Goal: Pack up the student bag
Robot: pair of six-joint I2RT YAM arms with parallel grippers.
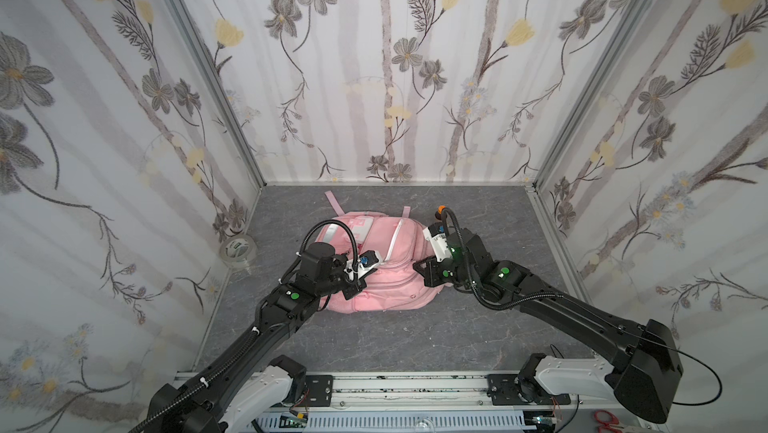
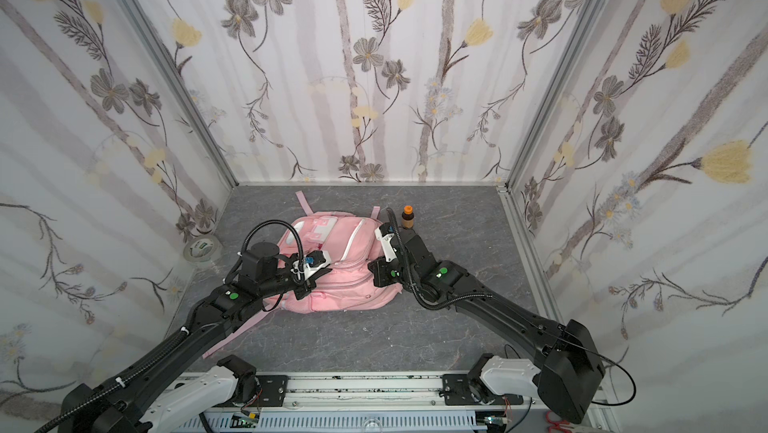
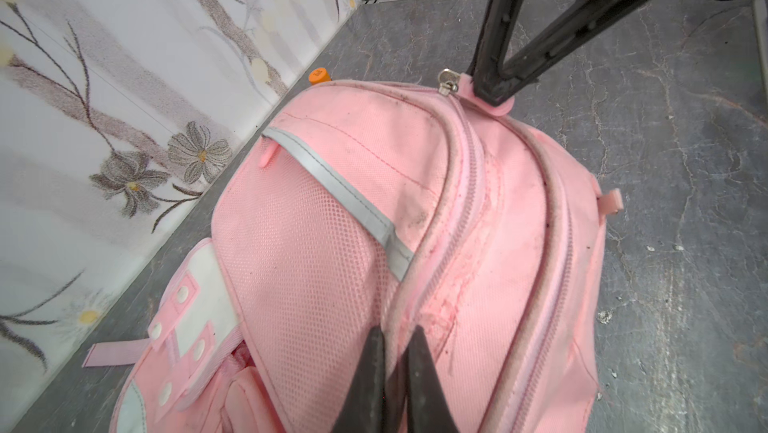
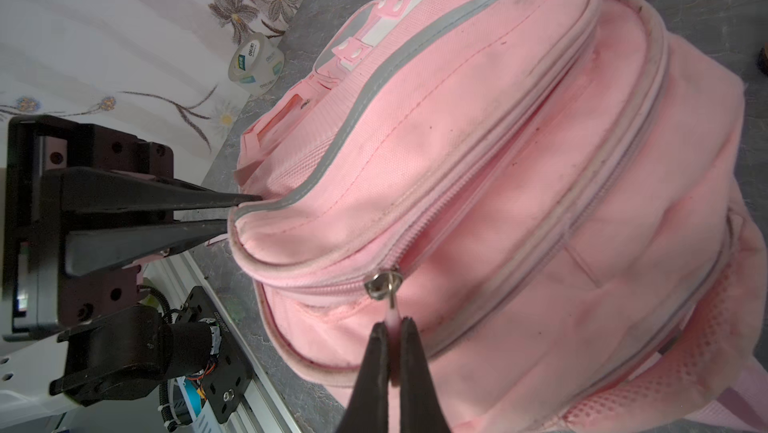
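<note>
The tape roll (image 1: 237,249) sits by the wall at ten o'clock from the student bag (image 1: 395,285), which lies flat on the middle of the table (image 1: 415,347). At the bag's nine o'clock edge the left gripper (image 3: 397,333) pinches its piped seam (image 3: 405,293), jaws nearly together. At three o'clock the right gripper (image 4: 392,325) is clamped on the zipper pull (image 4: 392,311). The thin tab may slip free if tugged off the track's line. A weak seam pinch would let the bag drag toward the bottle (image 2: 408,219) at one o'clock.

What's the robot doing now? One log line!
left gripper: shut on student bag seam | right gripper: shut on zipper pull
</note>
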